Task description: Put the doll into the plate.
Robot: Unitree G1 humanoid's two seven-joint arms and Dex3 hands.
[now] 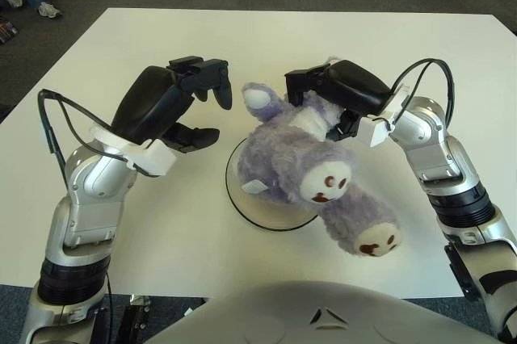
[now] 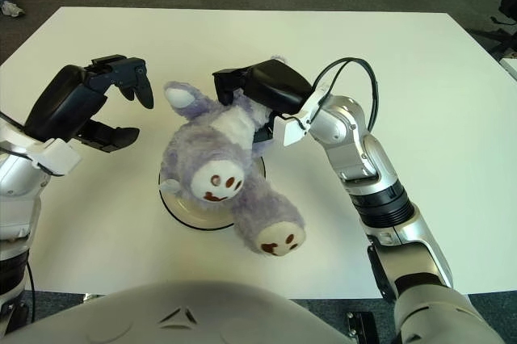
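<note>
Doll [image 1: 303,170] is a soft plush animal with fluffy lavender fur and a white patch on its upper body. Its two feet have cream soles with dark brown paw marks. It lies on its back over the plate [image 1: 242,203], with the body covering most of the plate. One leg stretches out beyond the plate rim toward the near right, and its foot [image 1: 376,241] is above the white desk [image 1: 178,231]. The other foot [image 1: 325,185] points up toward the camera. A rounded limb with a white tip [image 1: 257,99] sticks up at the far left side of the doll. A small white tag shows at the left side of the body.

The plate is round and pale with a dark rim, and it stands on the desk between the two arms.

The right robot hand [image 1: 323,102] is at the far end of the doll, its black fingers closed on the fur there. The left robot hand [image 1: 198,106] is just left of the doll, apart from it, with fingers spread and holding nothing.
</note>
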